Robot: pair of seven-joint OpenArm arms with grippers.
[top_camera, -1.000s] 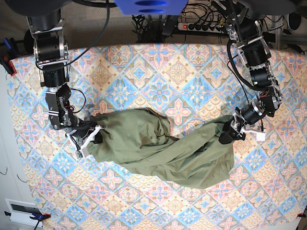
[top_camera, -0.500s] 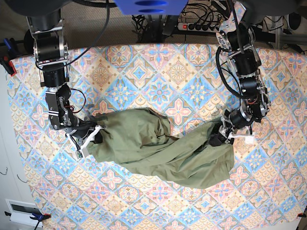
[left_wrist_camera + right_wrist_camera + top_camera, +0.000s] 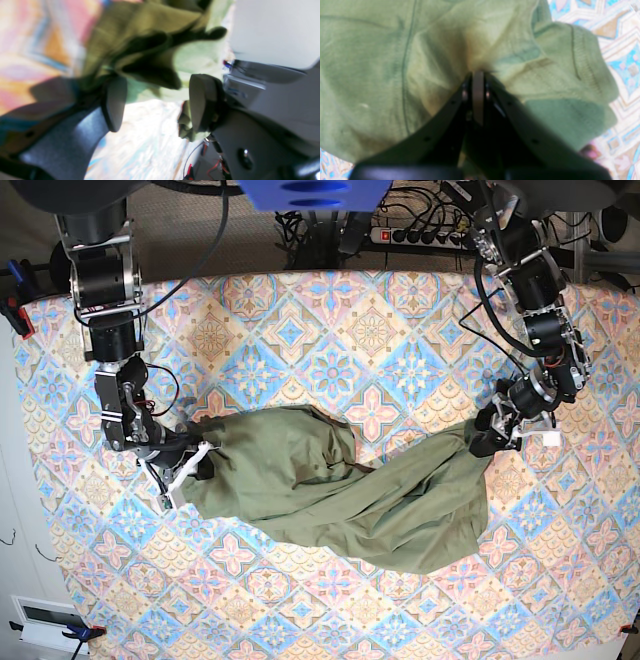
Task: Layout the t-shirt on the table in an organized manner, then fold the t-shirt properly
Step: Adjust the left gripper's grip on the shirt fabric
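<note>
The olive-green t-shirt [image 3: 330, 490] lies crumpled in a long bunch across the middle of the table [image 3: 370, 330]. My right gripper [image 3: 195, 465] is shut on the shirt's left end, and its wrist view shows the fingers pinched into the fabric [image 3: 478, 73]. My left gripper [image 3: 487, 442] is at the shirt's right end. In its blurred wrist view [image 3: 157, 80] the jaws stand apart, with shirt fabric [image 3: 150, 50] bunched at the fingertips [image 3: 113, 102] and a fold beside the right finger.
A power strip [image 3: 420, 235] and cables lie beyond the table's far edge. A red and blue clamp [image 3: 15, 310] sits at the left edge. A white box [image 3: 45, 620] stands on the floor at the bottom left.
My left gripper first moved left into the shirt's right end, then back right and down. The fabric there is drawn into a small peak. The right arm has not moved.
</note>
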